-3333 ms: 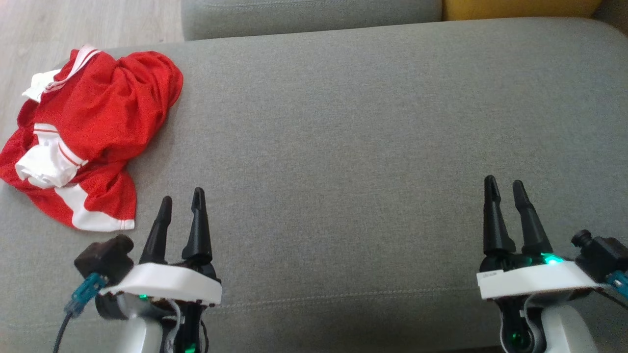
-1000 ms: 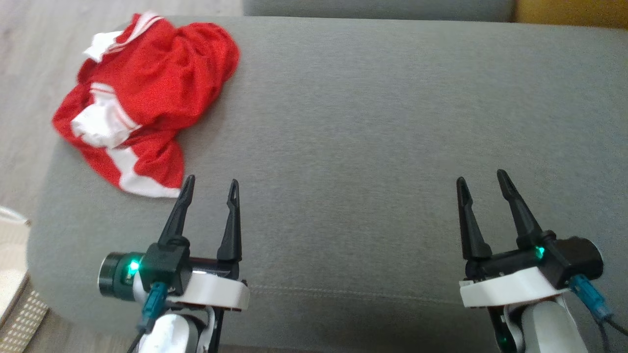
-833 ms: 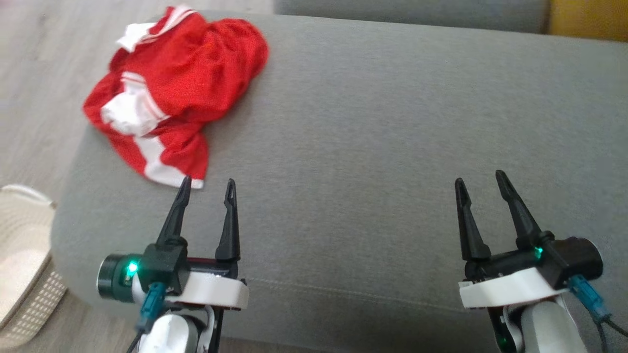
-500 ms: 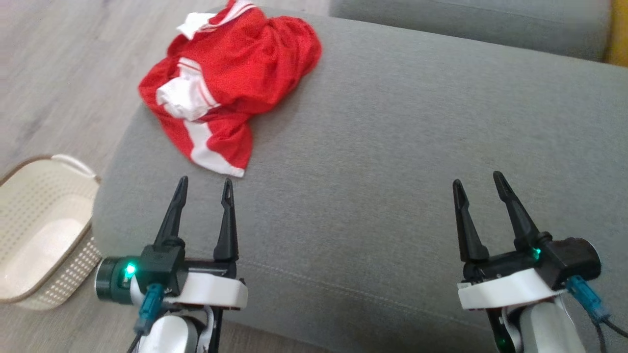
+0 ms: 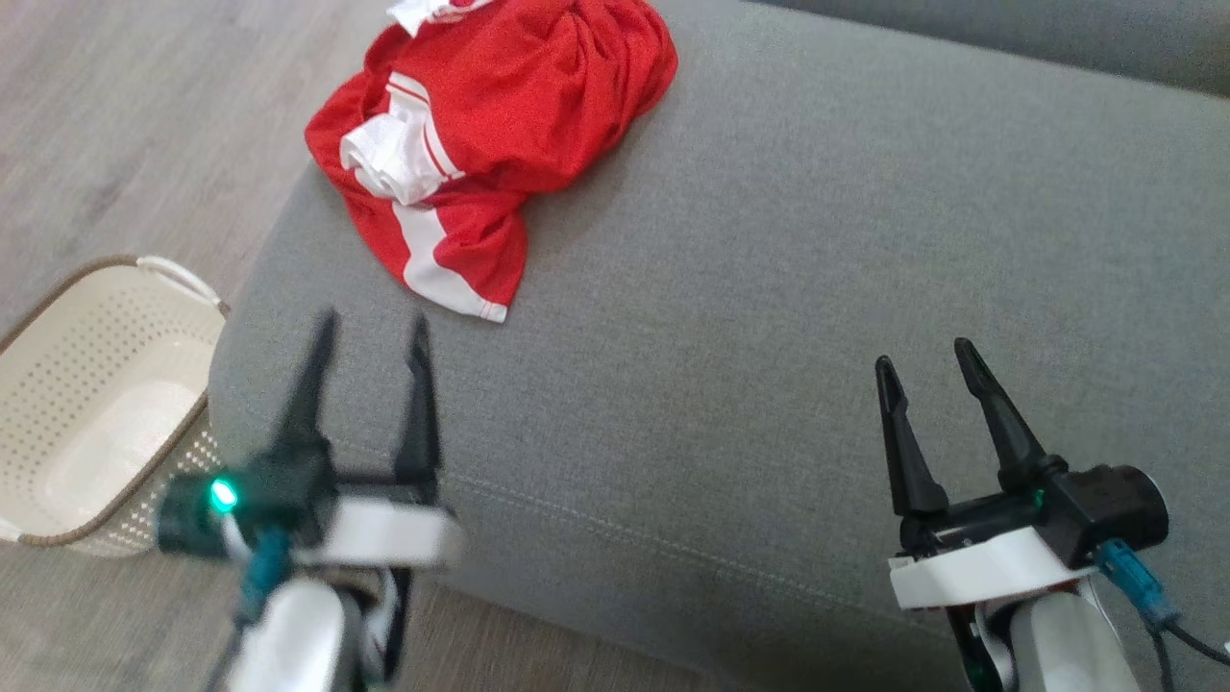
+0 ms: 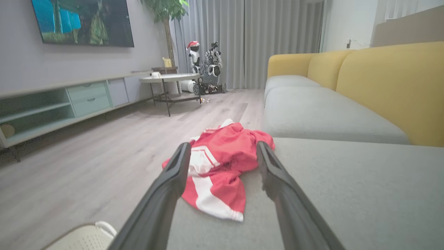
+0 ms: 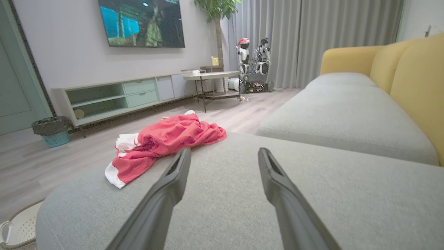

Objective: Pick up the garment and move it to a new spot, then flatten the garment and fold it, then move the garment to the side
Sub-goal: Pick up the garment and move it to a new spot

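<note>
The garment [image 5: 490,125] is a crumpled red jersey with white trim, lying in a heap at the far left corner of the grey ottoman [image 5: 817,288]. In the left wrist view the garment [image 6: 222,166] lies just ahead between my fingers. The right wrist view has the garment [image 7: 166,146] off to the left. My left gripper [image 5: 370,332] hovers open above the ottoman's near left edge, a short way short of the jersey's white hem. Over the near right part, my right gripper [image 5: 922,356] stands open, with nothing in it.
A cream perforated basket [image 5: 96,394] stands on the wooden floor left of the ottoman. Beyond it runs a grey and yellow sofa [image 6: 333,104]. Farther off are a TV cabinet [image 7: 114,97], a round side table [image 7: 211,76] and a small bin [image 7: 52,130].
The head camera has swung left, so the jersey and ottoman shift right and the basket comes into view. My left gripper has moved forward and left a little and is blurred with motion. Both jaws stay open.
</note>
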